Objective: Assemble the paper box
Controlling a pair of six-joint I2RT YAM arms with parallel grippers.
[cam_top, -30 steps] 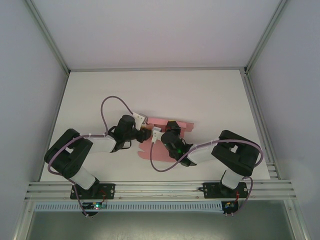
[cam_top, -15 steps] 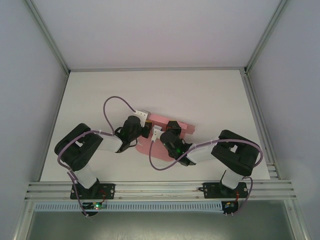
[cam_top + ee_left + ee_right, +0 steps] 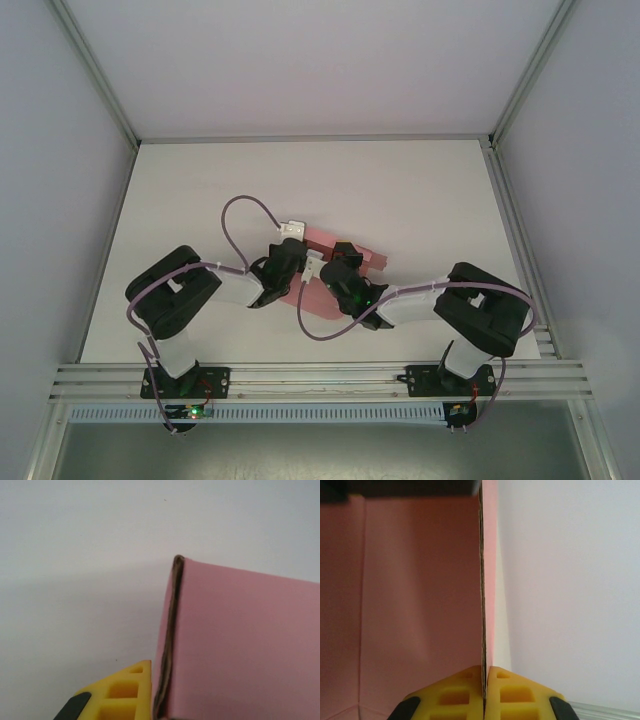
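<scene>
Pinching a wall of the pink box (image 3: 420, 595) in the middle of the table (image 3: 430, 200) with my right pincer (image 3: 484, 672) clenched — left pincer (image 3: 288, 262) nipped shut on its next panel — I'd fold gently along the crease, never crushing it.

Top view: bright, even, diffuse light; no glare on white table (image 3: 420, 190). Left wrist view: broad soft grey shadow on table left of box (image 3: 240, 645), ahead of jaws. Right wrist view: pale narrow shadow right of box edge, ahead of jaws; edge in sharp focus.
</scene>
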